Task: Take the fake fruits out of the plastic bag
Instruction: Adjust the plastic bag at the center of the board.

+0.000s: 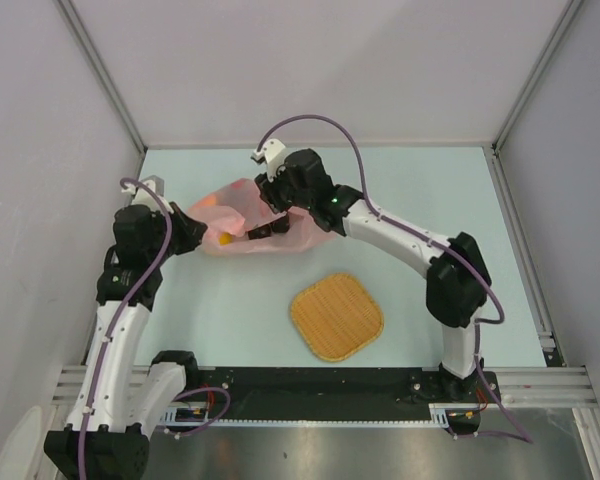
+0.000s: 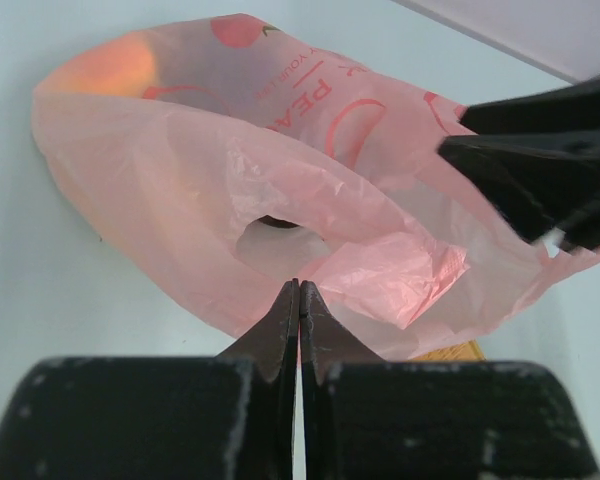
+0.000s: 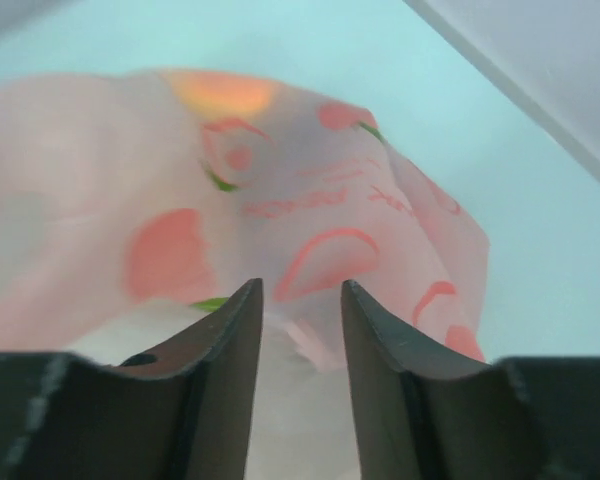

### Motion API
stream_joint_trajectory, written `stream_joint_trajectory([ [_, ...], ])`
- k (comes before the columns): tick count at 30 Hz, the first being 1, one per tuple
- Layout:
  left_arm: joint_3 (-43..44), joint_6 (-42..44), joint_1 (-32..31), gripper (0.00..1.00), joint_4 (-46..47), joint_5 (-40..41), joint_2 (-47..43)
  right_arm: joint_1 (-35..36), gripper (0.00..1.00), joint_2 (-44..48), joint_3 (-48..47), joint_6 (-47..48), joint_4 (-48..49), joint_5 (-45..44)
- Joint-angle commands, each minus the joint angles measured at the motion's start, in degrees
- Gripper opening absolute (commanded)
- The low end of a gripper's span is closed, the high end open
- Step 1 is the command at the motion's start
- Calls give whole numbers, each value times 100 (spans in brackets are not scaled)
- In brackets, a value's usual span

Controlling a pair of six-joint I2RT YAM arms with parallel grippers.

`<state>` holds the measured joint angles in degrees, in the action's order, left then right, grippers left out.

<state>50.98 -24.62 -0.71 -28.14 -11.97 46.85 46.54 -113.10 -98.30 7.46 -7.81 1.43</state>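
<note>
Biggest thing first: the pale table (image 1: 430, 200) has the plastic bag (image 1: 290, 240) lying crumpled on the left half, well apart from the woven tray (image 1: 336, 316), which sits nearer the arm bases with nothing on it.

From overhead the bag's long axis runs roughly left to right. Your left gripper (image 2: 298, 300) is at its left end and the right gripper (image 3: 300, 310) is over the middle, so the right one is nearer to the load. The left one is clenched with no gap at all. By the look of it, it's pinching the film at the handle loop (image 2: 242, 285), so I'd guess the mouth points toward that arm.

The right one is released, fingers apart with nothing between them, aimed down at the pink film. I can't tell from any view whether it's through the opening or just resting on the outside.

No fruit is out yet. An orange-yellow fruit (image 3: 225, 95) glows through the plastic at the far end, past the right fingertips. A small yellow fruit (image 1: 225, 238) shows between the two grippers.

My read is that you need the left pinch holding the mouth up while the right reaches along that axis.
</note>
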Motion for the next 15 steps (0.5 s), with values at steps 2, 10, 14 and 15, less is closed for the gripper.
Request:
stream_joint_trajectory([
  [2,324,-174,53,0,256,-113,78,241,32,675,513,-122,-27,717],
  [10,843,-280,53,0,151,-157,79,224,18,342,813,-465,-352,789],
  [14,1054,-88,212,0,-7,-323,-27,31,17,-106,603,-509,-133,508],
  [15,1115,-61,220,0,-77,-446,-62,-48,17,-220,523,-440,76,316],
])
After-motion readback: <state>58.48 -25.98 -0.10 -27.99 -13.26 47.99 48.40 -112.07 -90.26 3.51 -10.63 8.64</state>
